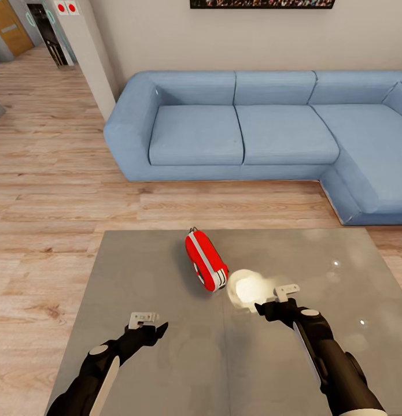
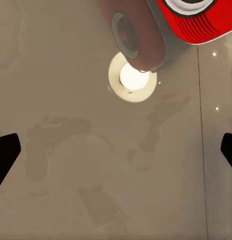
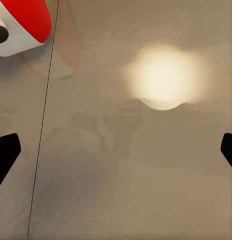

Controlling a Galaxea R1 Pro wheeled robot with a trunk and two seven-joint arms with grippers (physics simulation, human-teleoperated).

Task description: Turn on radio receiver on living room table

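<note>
The red radio receiver (image 1: 205, 261) lies on the glossy grey table (image 1: 137, 271), near the middle of its far half, with its white-grey band facing up. My left gripper (image 1: 157, 332) hovers over the table nearer than the radio and to its left. In the left wrist view the left gripper (image 2: 116, 155) is open and holds nothing, and the radio (image 2: 196, 20) lies beyond its fingers. My right gripper (image 1: 265, 309) is just right of the radio's near end. The right gripper (image 3: 116, 155) is open and empty, with the radio's end (image 3: 20, 22) off to one side.
A light blue sectional sofa (image 1: 241, 127) stands beyond the table against the beige wall, under a framed picture (image 1: 261, 3). Light wood floor (image 1: 50, 173) runs left toward a hallway. A bright lamp glare (image 1: 247, 288) sits on the tabletop beside the radio.
</note>
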